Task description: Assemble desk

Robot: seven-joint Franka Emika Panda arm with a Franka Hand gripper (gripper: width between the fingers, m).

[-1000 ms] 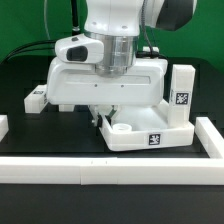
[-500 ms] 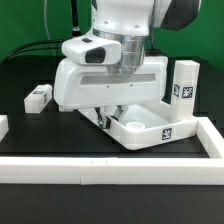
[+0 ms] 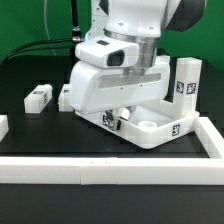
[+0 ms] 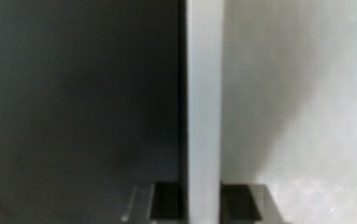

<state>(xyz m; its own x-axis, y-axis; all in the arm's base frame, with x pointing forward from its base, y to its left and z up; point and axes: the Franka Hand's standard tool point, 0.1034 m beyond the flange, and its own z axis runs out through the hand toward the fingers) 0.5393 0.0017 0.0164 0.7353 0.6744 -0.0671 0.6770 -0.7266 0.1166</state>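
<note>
The white tray-like tabletop point(image 3: 160, 131) lies on the black table with a tag on its front wall and a round socket point(image 3: 149, 124) showing. My gripper point(image 3: 121, 113) is down over the tabletop's left wall, shut on that rim. In the wrist view the rim point(image 4: 203, 90) runs as a white strip between my two dark fingers point(image 4: 170, 201), with my gripper point(image 4: 203, 202) closed on it. One tagged white leg point(image 3: 183, 82) stands upright in the tabletop's right corner. Another leg point(image 3: 38, 96) lies at the exterior view's left, and a third point(image 3: 66, 96) peeks out beside my hand.
A long white border rail point(image 3: 100, 167) runs along the front. A second rail point(image 3: 213, 136) closes the exterior view's right side, close to the tabletop's corner. A short rail end point(image 3: 3, 126) shows at the left edge. A green backdrop stands behind.
My arm has slid toward the exterior view's right with the tabletop held in the gripper. The tabletop now sits closer to the right rail and is turned slightly.
</note>
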